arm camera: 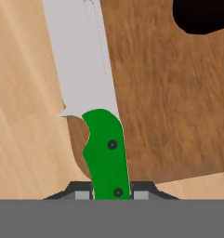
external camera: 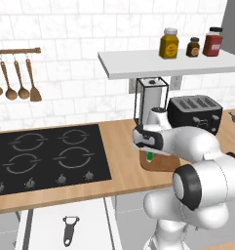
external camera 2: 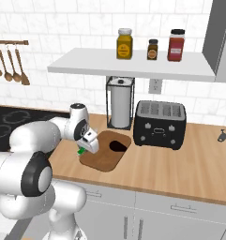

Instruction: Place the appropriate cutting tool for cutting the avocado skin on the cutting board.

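I am clamping my gripper [arm camera: 112, 195] on the knife [arm camera: 104, 153] by its green handle, low at centre frame, holding its blade along the cutting board's [arm camera: 178, 116] left edge for setting down.

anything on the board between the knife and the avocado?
Nothing: hand view shows bare cutting board wood between the knife in the hand and the avocado.

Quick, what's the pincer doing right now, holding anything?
Pincer: closed on the knife by its green handle, over the board's edge.
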